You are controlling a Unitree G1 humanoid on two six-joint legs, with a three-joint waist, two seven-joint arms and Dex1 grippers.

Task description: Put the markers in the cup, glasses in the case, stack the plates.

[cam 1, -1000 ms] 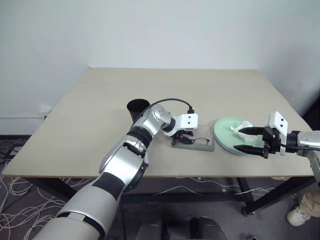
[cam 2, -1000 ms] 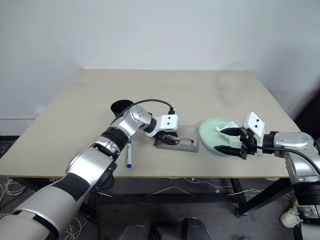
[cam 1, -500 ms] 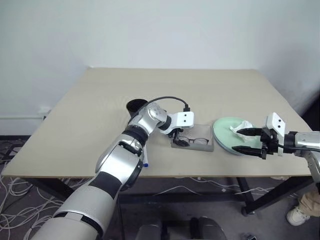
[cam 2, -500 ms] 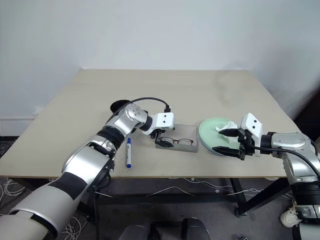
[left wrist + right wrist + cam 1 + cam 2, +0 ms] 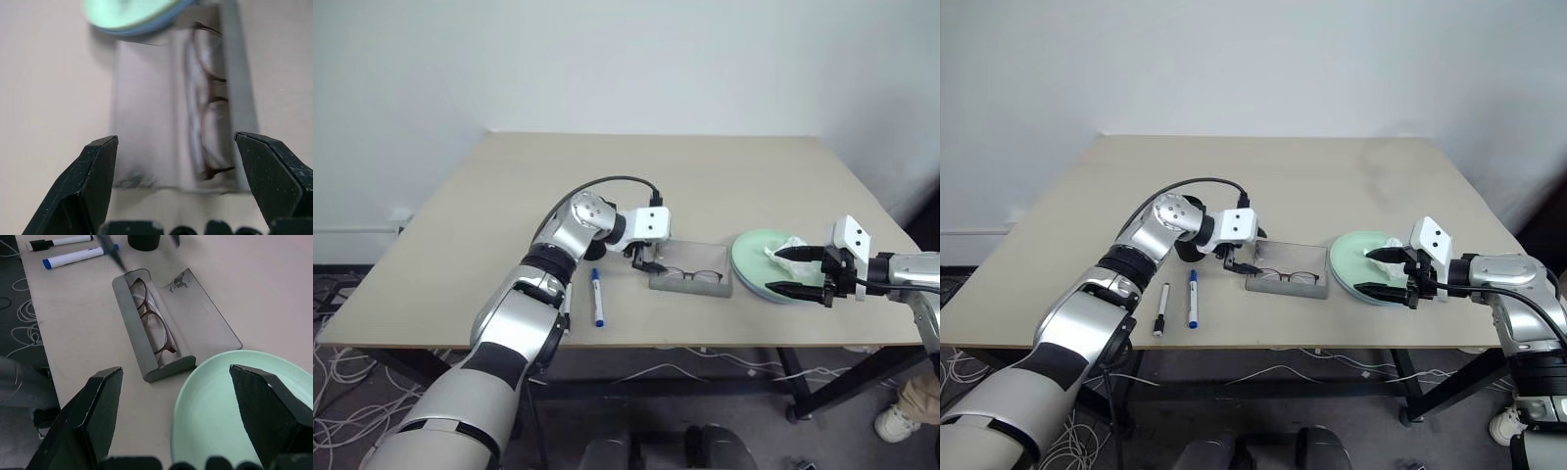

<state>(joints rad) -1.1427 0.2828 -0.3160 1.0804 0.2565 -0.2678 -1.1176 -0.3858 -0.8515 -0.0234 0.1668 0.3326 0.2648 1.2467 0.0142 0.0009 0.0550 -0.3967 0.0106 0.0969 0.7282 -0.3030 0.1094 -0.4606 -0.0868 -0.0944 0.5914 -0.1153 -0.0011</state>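
table [image 5: 509, 206]: tan, holds everything
plates [image 5: 1356, 257]: stacked, green on blue, tissue [image 5: 787, 248] on top
case [image 5: 195, 320]: open, glasses [image 5: 155, 328] inside
cup [image 5: 143, 241]: left of case
markers [image 5: 1192, 298]: 2, flat, near edge
left gripper [image 5: 645, 260]: open, empty
right gripper [image 5: 1379, 272]: open, over plates

Head pair: high, facing forward and down over the whole surface [image 5: 724, 176].
Left wrist: close, looking along its pincer [image 5: 186, 188] at the case [image 5: 146, 112].
Right wrist: close, above the case and plates [image 5: 230, 406].
Shared: case.
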